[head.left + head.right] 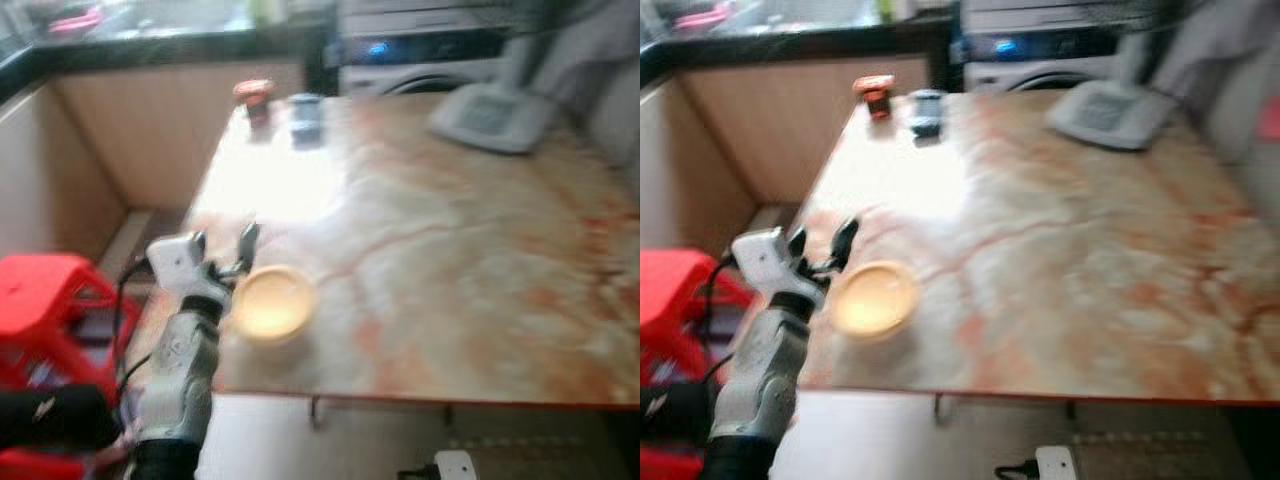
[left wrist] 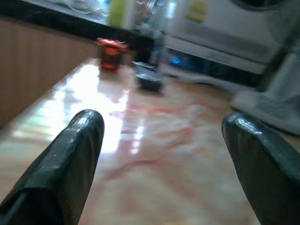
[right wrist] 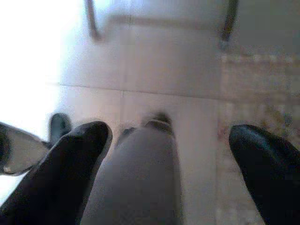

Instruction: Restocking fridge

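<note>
A round pale-yellow bowl point(image 1: 271, 301), its inside blurred, sits near the front left edge of the marbled orange-and-cream surface point(image 1: 450, 260). The left end effector point(image 1: 222, 246) hovers just beside it, fingers apart. A boxy orange-and-black object point(image 1: 254, 97) and a small blue-grey container point(image 1: 305, 115) stand close together at the far edge. The right end effector point(image 3: 168, 154) hangs over the floor, fingers spread.
</note>
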Robot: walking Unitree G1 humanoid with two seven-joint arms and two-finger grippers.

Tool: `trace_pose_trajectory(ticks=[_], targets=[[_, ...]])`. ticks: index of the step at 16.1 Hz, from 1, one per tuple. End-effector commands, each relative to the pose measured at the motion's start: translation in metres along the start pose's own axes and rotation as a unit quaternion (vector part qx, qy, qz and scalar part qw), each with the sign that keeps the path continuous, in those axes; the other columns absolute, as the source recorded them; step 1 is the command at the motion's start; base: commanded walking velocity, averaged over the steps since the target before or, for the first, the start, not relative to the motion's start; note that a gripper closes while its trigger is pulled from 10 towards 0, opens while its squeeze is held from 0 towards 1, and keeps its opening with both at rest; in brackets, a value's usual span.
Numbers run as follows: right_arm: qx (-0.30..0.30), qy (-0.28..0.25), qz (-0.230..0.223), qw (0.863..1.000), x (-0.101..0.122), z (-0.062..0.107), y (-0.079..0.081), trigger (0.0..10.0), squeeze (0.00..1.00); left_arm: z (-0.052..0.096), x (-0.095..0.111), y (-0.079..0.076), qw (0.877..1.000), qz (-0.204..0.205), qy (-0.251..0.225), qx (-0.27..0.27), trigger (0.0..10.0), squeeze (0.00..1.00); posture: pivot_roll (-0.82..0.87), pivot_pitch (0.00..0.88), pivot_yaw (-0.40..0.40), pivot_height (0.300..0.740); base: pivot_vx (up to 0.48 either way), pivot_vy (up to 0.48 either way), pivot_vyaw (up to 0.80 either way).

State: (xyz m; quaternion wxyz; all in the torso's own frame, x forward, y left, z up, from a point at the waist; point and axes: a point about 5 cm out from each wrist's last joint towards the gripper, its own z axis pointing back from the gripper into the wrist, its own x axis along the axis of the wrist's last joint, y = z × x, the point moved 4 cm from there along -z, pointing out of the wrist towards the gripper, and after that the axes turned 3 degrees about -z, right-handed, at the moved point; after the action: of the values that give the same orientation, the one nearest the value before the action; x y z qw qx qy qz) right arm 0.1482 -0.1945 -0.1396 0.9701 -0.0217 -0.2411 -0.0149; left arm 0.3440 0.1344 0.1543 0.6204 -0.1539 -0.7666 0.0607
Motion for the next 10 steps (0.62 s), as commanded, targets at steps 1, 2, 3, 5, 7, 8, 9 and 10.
trace_pose_trajectory(ticks=[1, 2, 3, 5, 7, 8, 9, 10], targets=[[0.002, 0.017, -0.004, 1.000, -0.010, 0.001, 0.002, 10.0, 0.00, 0.002, 0.002, 0.006, 1.000, -0.019, 0.001, 0.003, 10.0, 0.00, 0.09, 0.042, 0.062, 0.740, 0.000, 0.000, 0.00], [0.002, 0.017, -0.004, 1.000, -0.010, 0.001, 0.002, 10.0, 0.00, 0.002, 0.002, 0.006, 1.000, -0.017, -0.001, 0.003, 10.0, 0.00, 0.09, 0.042, 0.062, 0.740, 0.000, 0.000, 0.00], [0.002, 0.017, -0.004, 1.000, -0.010, 0.001, 0.002, 10.0, 0.00, 0.003, 0.002, 0.006, 1.000, -0.018, -0.002, 0.004, 10.0, 0.00, 0.10, 0.043, 0.061, 0.740, 0.000, 0.000, 0.00], [0.002, 0.017, -0.003, 1.000, -0.010, 0.001, 0.003, 10.0, 0.00, 0.004, 0.002, 0.006, 1.000, -0.015, -0.002, 0.002, 10.0, 0.00, 0.10, 0.043, 0.061, 0.740, 0.000, 0.000, 0.00], [0.002, 0.016, -0.003, 1.000, -0.010, 0.001, 0.003, 10.0, 0.00, 0.006, 0.002, 0.005, 1.000, -0.014, -0.003, 0.002, 10.0, 0.00, 0.10, 0.042, 0.064, 0.740, 0.000, 0.000, 0.00], [0.002, 0.016, -0.004, 1.000, -0.010, 0.001, 0.003, 10.0, 0.00, 0.007, 0.003, 0.007, 1.000, -0.013, -0.008, 0.009, 10.0, 0.00, 0.10, 0.041, 0.065, 0.740, 0.000, 0.000, 0.00], [0.002, 0.015, -0.004, 1.000, -0.010, 0.001, 0.003, 10.0, 0.00, 0.009, 0.005, 0.009, 1.000, -0.015, -0.015, 0.022, 10.0, 0.00, 0.10, 0.041, 0.067, 0.740, 0.000, 0.000, 0.00], [0.002, 0.015, -0.003, 1.000, -0.010, 0.001, 0.003, 10.0, 0.00, 0.012, 0.006, 0.012, 0.999, -0.036, -0.019, 0.029, 10.0, 0.00, 0.10, 0.041, 0.068, 0.740, 0.000, 0.000, 0.00]])
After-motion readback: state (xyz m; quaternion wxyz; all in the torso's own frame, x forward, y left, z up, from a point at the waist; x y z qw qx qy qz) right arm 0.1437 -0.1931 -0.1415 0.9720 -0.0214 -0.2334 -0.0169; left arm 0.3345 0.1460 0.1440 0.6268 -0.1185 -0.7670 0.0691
